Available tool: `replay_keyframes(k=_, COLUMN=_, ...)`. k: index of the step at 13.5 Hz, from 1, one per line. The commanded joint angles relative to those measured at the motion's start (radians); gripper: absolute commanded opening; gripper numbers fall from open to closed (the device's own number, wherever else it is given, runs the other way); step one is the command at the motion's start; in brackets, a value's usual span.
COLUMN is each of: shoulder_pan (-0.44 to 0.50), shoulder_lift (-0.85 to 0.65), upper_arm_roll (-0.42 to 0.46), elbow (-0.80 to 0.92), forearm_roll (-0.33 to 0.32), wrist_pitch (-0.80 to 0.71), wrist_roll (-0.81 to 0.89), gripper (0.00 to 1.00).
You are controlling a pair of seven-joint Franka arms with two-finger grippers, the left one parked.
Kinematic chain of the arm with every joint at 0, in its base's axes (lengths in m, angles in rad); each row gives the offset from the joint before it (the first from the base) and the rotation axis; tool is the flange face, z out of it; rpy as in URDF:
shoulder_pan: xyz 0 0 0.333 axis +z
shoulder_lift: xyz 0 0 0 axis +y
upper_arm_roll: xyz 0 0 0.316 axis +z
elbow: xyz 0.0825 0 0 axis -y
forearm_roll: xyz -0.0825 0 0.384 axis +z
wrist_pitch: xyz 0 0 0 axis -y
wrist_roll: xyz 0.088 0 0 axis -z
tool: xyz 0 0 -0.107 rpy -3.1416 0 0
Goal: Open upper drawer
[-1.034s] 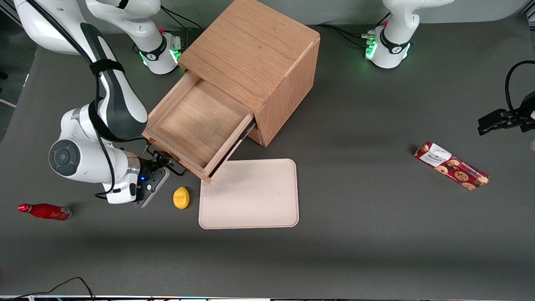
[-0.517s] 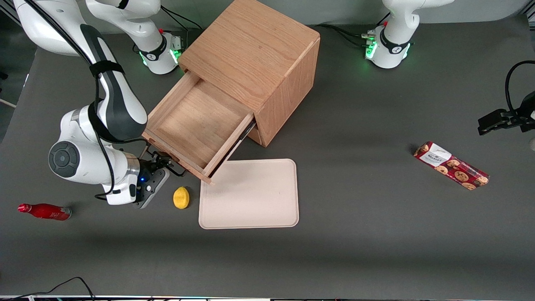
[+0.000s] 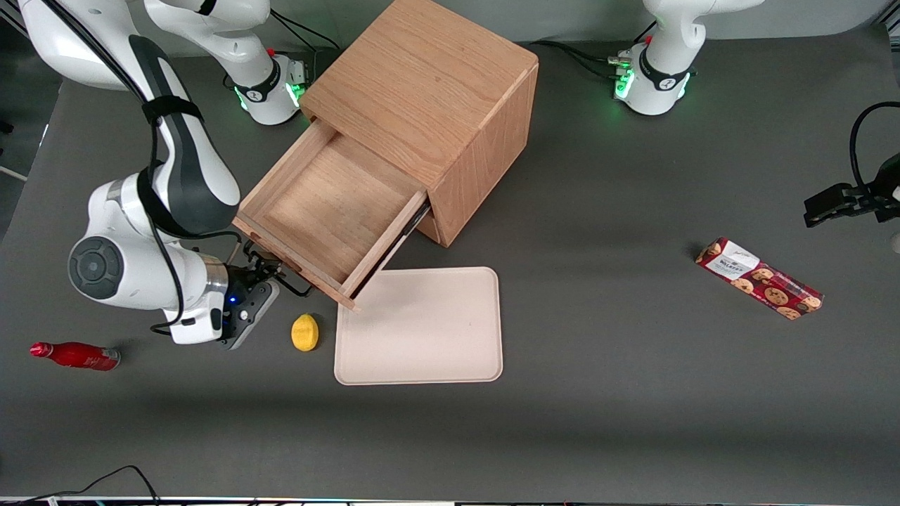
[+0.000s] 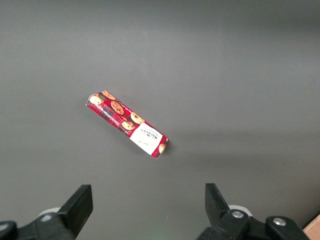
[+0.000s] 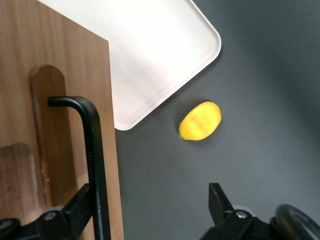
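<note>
The upper drawer (image 3: 330, 214), a wide shallow box of oak-coloured wood, is standing pulled well out of the oak-coloured wooden cabinet (image 3: 436, 105), its floor bare and its front overhanging the table. Its thin black bar handle (image 5: 95, 165) is running along the drawer front, and I am judging that bar as the only sound place to hold: stiff, smooth metal that could slip from a loose pinch. The box itself looks light and rigid and should slide easily, so I am planning only gentle, straight pulls.

My right arm's gripper (image 5: 150, 210) is hanging just in front of the drawer front, its fingers spread wide, one finger (image 5: 82, 205) sitting at the bar and gripping nothing.

Near the drawer's front corner, a small yellow lemon (image 3: 304, 332) is lying on the grey table beside a cream rectangular plastic tray (image 3: 420, 327).
</note>
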Motion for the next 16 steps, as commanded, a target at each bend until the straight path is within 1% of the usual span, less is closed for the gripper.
replay_keyframes(k=1, shoulder_pan=0.003, shoulder_lift=-0.010, upper_arm_roll=-0.004, elbow=0.020, forearm_roll=-0.014, wrist_pitch=-0.039, wrist_roll=-0.016, gripper=1.00)
replay_keyframes(k=3, shoulder_pan=0.002, shoulder_lift=-0.037, upper_arm_roll=-0.004, elbow=0.020, forearm_roll=-0.014, wrist_pitch=-0.062, wrist_roll=-0.016, gripper=1.00)
replay_keyframes(k=7, shoulder_pan=0.002, shoulder_lift=-0.112, upper_arm_roll=-0.007, elbow=0.021, forearm_roll=-0.037, wrist_pitch=-0.127, wrist_roll=-0.011, gripper=1.00)
replay_keyframes(k=10, shoulder_pan=0.009, shoulder_lift=-0.178, upper_arm_roll=-0.064, elbow=0.027, forearm_roll=-0.037, wrist_pitch=-0.158, wrist_roll=-0.010, gripper=1.00)
replay_keyframes(k=12, shoulder_pan=0.013, shoulder_lift=-0.210, upper_arm_roll=-0.110, elbow=0.066, forearm_roll=-0.034, wrist_pitch=-0.206, wrist_roll=0.002, gripper=1.00)
replay_keyframes(k=14, shoulder_pan=0.014, shoulder_lift=-0.243, upper_arm_roll=-0.151, elbow=0.109, forearm_roll=-0.036, wrist_pitch=-0.256, wrist_roll=0.106, gripper=1.00)
replay_keyframes(k=16, shoulder_pan=0.016, shoulder_lift=-0.292, upper_arm_roll=-0.191, elbow=0.107, forearm_roll=-0.037, wrist_pitch=-0.260, wrist_roll=0.217, gripper=1.00)
